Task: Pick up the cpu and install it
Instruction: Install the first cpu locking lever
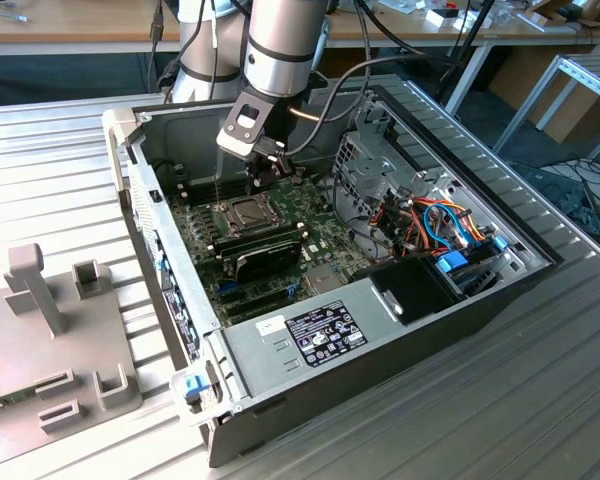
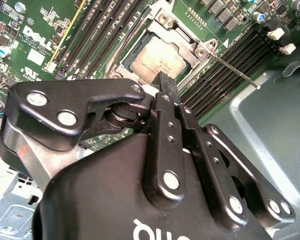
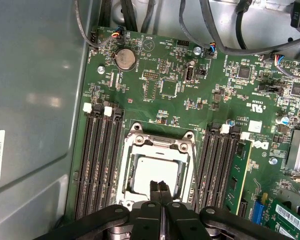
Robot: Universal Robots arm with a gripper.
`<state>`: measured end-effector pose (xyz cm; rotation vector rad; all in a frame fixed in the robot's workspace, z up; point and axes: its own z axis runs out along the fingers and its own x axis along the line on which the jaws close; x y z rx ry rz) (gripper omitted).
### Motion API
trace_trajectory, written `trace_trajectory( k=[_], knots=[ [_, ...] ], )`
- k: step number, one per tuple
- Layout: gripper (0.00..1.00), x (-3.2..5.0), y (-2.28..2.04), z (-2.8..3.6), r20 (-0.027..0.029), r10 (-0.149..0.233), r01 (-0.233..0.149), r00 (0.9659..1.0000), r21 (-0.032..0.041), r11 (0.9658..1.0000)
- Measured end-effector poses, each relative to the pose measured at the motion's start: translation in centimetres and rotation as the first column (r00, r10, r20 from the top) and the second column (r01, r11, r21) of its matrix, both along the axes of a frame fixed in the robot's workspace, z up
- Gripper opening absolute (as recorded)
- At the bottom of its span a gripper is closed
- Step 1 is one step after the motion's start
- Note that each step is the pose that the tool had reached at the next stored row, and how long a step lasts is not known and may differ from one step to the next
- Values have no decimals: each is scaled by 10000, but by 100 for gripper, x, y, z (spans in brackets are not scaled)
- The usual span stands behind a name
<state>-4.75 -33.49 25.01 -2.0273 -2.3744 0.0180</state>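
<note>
- The cpu, a flat, dull silver-grey square with pale glare on top, lies in the metal-framed socket on the green motherboard.
- The gripper hangs just above it, fingers pinched together on nothing.

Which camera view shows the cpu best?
The second wrist view: the cpu lies in its socket, its top nearly all visible. In the first wrist view the gripper covers part of it. In the exterior view it is tiny.
</note>
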Motion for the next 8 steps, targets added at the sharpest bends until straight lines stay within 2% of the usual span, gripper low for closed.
trace_trajectory(
  k=[5,8],
  knots=[
    [11,0,0,0,0,89,-89,10000,0,10000],
    [11,0,0,0,0,339,-339,9994,1,9994]
  ],
)
